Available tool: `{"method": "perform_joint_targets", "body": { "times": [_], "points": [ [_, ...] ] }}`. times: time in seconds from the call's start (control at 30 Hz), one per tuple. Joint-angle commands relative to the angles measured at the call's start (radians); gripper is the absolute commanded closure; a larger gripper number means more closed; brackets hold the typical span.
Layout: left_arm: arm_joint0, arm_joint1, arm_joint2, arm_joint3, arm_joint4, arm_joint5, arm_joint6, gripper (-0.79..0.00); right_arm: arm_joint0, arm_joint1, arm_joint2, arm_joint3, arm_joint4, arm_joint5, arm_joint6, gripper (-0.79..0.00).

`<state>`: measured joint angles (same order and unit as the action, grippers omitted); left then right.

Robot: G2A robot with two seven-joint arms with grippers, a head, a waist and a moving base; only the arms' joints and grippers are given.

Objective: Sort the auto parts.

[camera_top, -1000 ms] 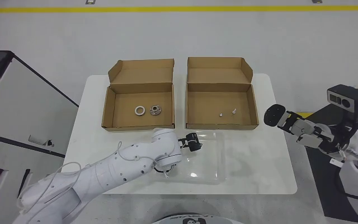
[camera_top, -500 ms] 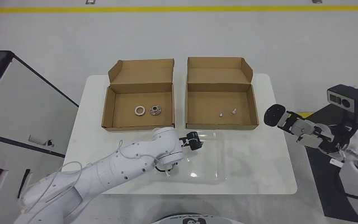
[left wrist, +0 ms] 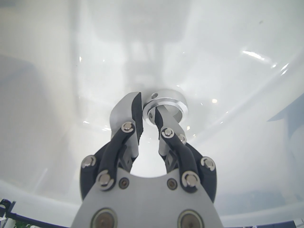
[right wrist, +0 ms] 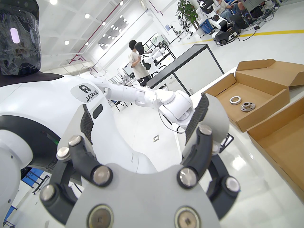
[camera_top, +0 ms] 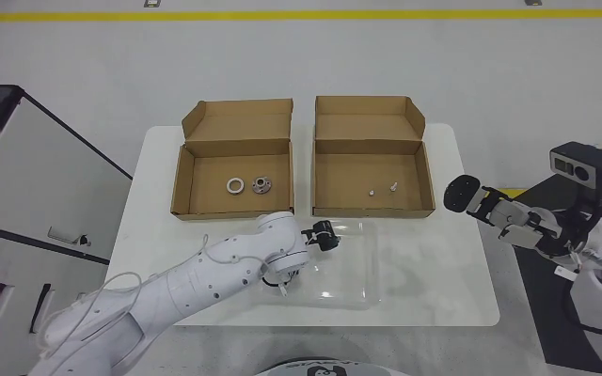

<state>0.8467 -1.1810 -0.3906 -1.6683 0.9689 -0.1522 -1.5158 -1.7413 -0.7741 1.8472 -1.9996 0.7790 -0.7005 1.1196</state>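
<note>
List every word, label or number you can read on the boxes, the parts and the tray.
Left cardboard box: none.
Right cardboard box: none.
Ring and flanged hub in the left box: no marking legible.
Two small parts in the right box: too small to tell.
Clear tray: none.
Metal collar gripped by the left gripper: none on the faces shown.
</note>
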Motion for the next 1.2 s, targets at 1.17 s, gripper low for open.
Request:
{"method": "perform_joint_targets", "body": {
  "times": [1.17],
  "points": [
    [0.248, 0.136, -0.475, -0.489, 0.054, 0.116, 0.089, 0.000, 0.000, 0.000, 0.000, 0.000, 0.000, 0.000, 0.000, -0.785]
  ]
}}
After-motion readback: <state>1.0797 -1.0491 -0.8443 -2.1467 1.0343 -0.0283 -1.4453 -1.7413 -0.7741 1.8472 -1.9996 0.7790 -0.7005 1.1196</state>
